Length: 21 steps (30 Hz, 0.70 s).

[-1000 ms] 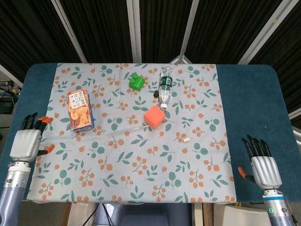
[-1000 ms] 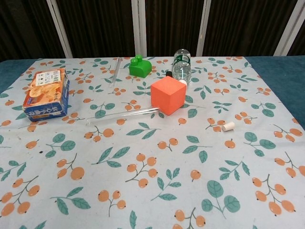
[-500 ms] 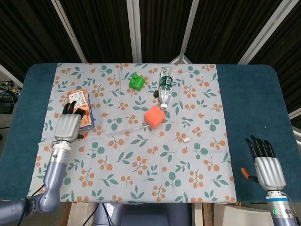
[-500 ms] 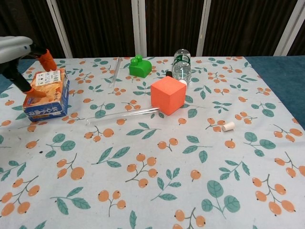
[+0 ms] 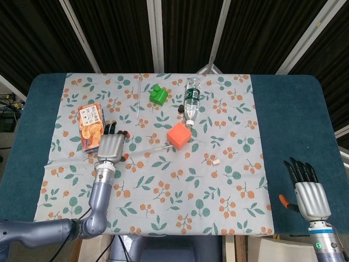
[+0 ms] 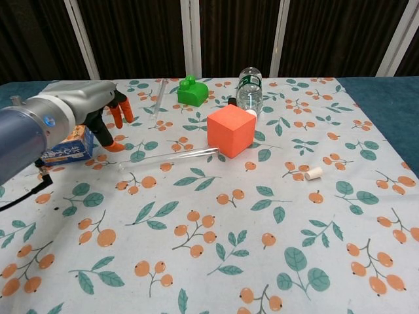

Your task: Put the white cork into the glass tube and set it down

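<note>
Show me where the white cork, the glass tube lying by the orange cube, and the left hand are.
white cork [image 6: 313, 173], chest view, middle of its side.
glass tube [image 6: 171, 157], chest view, midway along its length.
left hand [image 5: 110, 146], head view, back of the hand.

A dark blue table [image 5: 289, 114] under a floral cloth [image 5: 229, 191] stands before black curtains [image 5: 114, 33] with pale metal bars [image 5: 155, 33].

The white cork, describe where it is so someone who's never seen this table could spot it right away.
Start at the orange cube in the middle of the floral tablecloth. Go toward the robot's right and a little nearer the robot: the cork lies alone on the cloth there. It is a tiny white stub, far smaller than anything else nearby.
</note>
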Motion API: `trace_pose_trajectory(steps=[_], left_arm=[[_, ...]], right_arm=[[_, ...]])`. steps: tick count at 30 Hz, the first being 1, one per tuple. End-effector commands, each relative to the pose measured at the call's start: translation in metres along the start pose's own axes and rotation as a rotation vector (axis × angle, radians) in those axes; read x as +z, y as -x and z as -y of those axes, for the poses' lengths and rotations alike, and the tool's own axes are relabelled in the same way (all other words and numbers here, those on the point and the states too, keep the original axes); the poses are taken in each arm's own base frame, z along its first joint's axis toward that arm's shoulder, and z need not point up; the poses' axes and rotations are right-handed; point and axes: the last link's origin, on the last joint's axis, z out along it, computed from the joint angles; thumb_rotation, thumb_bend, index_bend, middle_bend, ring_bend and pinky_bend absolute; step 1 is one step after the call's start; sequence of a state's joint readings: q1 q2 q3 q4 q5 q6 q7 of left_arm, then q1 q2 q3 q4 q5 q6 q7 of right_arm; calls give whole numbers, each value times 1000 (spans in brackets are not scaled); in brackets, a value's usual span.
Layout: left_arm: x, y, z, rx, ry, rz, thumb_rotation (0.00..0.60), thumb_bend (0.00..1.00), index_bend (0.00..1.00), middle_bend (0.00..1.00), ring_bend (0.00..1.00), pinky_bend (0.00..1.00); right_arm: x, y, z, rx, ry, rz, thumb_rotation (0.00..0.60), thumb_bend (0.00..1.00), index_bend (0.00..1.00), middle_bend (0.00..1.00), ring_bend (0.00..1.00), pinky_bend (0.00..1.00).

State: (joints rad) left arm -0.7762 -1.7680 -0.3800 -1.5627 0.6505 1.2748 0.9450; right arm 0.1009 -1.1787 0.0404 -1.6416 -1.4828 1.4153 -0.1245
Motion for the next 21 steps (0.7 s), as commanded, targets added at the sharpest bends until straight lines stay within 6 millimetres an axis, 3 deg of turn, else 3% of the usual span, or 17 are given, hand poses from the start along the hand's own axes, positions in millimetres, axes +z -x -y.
trace_pose_trajectory(steps=[1, 21], left_arm=[[4, 8, -12, 32, -12, 4, 600, 357, 353, 404, 55, 0], [16, 35, -53, 15, -28, 40, 600, 381, 388, 422, 68, 0]], right_arm=[[0, 0, 1, 3, -4, 1, 600, 282, 5, 0, 0, 0], [0, 1, 2, 32, -12, 9, 600, 282, 28, 0, 0, 0]])
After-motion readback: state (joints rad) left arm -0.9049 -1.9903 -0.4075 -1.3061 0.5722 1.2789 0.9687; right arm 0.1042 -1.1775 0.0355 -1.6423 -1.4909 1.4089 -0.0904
